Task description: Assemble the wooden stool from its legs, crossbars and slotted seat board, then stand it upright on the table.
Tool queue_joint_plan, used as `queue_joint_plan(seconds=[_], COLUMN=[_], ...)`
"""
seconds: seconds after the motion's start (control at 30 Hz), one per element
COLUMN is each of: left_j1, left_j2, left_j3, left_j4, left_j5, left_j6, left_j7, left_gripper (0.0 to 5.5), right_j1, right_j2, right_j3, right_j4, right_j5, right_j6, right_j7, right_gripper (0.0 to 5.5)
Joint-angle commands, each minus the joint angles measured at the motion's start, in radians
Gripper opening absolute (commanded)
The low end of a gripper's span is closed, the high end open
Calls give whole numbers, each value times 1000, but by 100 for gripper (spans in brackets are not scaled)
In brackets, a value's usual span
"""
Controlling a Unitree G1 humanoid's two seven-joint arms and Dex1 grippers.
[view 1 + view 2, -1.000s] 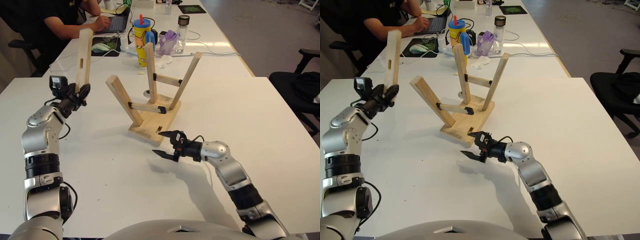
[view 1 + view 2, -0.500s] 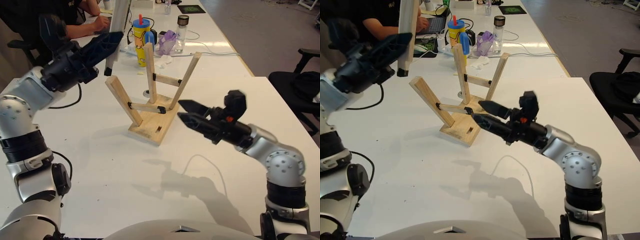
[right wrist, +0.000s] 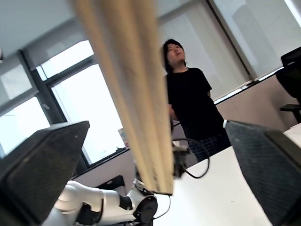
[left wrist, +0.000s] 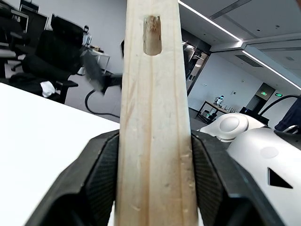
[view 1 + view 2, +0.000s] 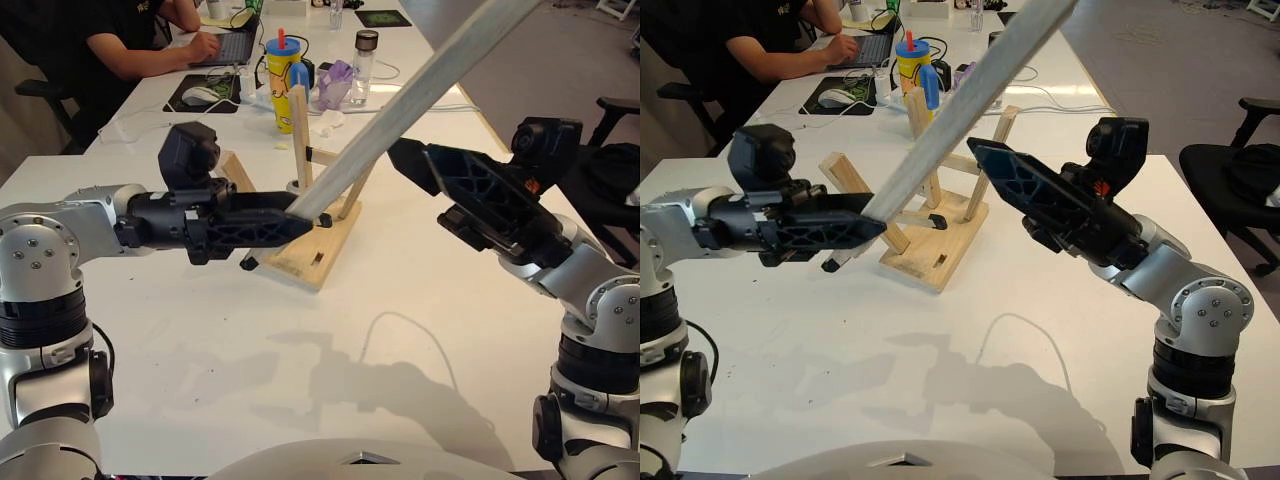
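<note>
CHANGE: left tool [image 5: 285, 222], clenching the loose leg [image 5: 420, 85], is swinging it from upright to a slant | right tool [image 5: 418, 182], released, is rising beside it | three-legged stool [image 5: 300, 255] is lying inverted near the bench [image 5: 450, 330] far edge | MEANING: fourth leg probably heading for handover or insertion.

Silver left arm [image 5: 40, 262] and right arm [image 5: 598, 300] have rounded joint shells and black ribbed bands. Left gripper [image 5: 296, 222] and right gripper [image 5: 418, 182] are black, with long dimpled fingers. Black camera blocks top both wrists, the right one marked red. A thin black cable [image 5: 104, 345] loops at lower left.
</note>
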Motion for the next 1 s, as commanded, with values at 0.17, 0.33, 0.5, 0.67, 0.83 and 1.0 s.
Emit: queue_joint_plan(seconds=[0.17,0.33,0.5,0.67,0.83,1.0], left_j1=[68,63,55,51,53,66], left_j2=[72,77,80,83,88,91], left_j3=[-84,-101,-101,-106,-114,-126], left_j4=[-38,-29,-20,-22,-22,-42], left_j5=[141,174,184,189,211,271], left_j6=[-45,-58,-55,-48,-56,-110], left_j7=[-130,-165,-180,-189,-196,-212], left_gripper=[206,206,206,206,206,206], right_j1=[-13,4,24,33,38,44], right_j2=[-42,-44,-55,-65,-75,-84], right_j3=[0,7,7,11,14,22], right_j4=[28,33,28,31,37,42], right_j5=[21,30,20,14,-5,-25], right_j6=[-16,-11,-3,3,13,27], right_j7=[-33,-28,-16,-6,7,19], right_gripper=[540,477,407,322,243,214])
